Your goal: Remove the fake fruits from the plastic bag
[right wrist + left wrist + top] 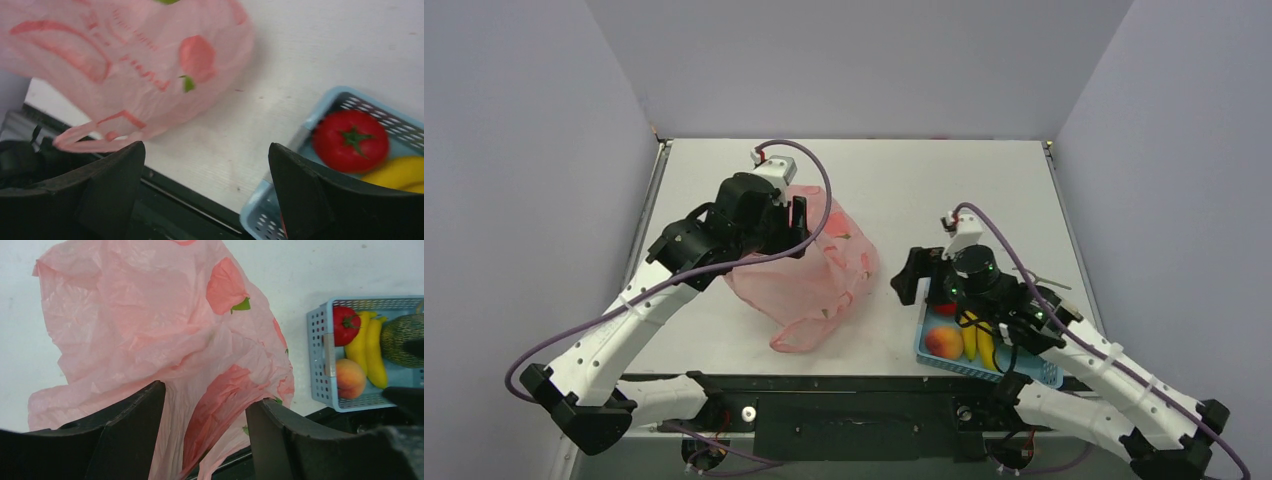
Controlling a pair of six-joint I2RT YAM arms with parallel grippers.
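Observation:
The pink plastic bag [819,285] is in the air above the white table, and no fruit shows inside it. My left gripper [799,215] hovers at its far upper edge. In the left wrist view the jaws [205,410] stand apart, with loose bag film [150,330] hanging between them, unpinched. The fake fruits sit in a blue basket [320,350]: tomato [346,325], two bananas [372,350], peach [349,378] and melon [404,340]. My right gripper [909,275] is open and empty [206,165] above bare table, between the bag [125,65] and the basket [260,210] with the tomato [350,141].
The blue basket [1024,372] sits at the table's near right edge, partly under my right arm. The bag's loop handle [796,335] trails toward the dark front rail [844,385]. Grey walls enclose the table on three sides.

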